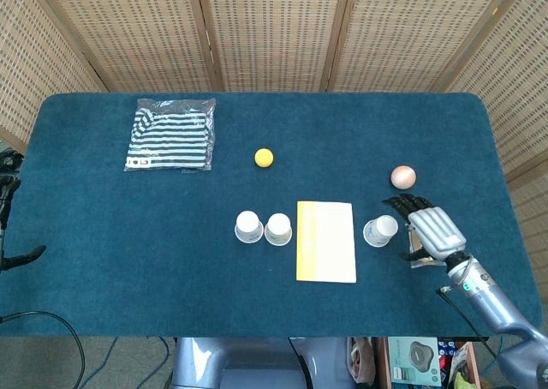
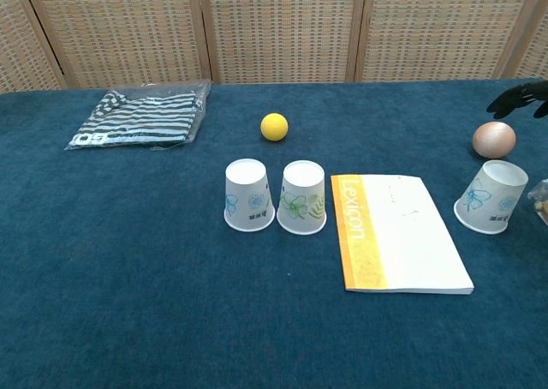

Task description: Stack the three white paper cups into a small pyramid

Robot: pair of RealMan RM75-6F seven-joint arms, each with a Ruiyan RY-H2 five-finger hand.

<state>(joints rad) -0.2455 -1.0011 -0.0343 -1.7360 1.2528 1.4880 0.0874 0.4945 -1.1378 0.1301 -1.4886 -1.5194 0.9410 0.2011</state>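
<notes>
A blue-carpeted table (image 1: 103,235) is set in front of woven wicker screen panels (image 1: 274,29). Near its middle, two white paper cups are stood upside down, touching side by side: the left cup (image 2: 247,195) and the middle cup (image 2: 303,198) (both printed with a faint floral pattern). Just to their right a Lexicon booklet (image 2: 396,232) with an orange spine strip is laid flat. Beyond the booklet the third cup (image 2: 491,197) is seen tilted, also mouth down, apart from the other two. No cup is stacked on another.

The right hand (image 1: 425,229) is held just beside the third cup, fingers spread and extended toward it, with nothing grasped; in the chest view only its dark fingertips (image 2: 516,100) are shown at the right edge. Of the left hand (image 1: 8,222) only a few dark fingers are visible at the far left edge, but it is open and holds nothing.

A brown egg-shaped ball (image 1: 403,177) is placed behind the third cup, a yellow ball (image 1: 264,158) behind the pair, and a bagged striped garment (image 1: 171,134) at the far left.
</notes>
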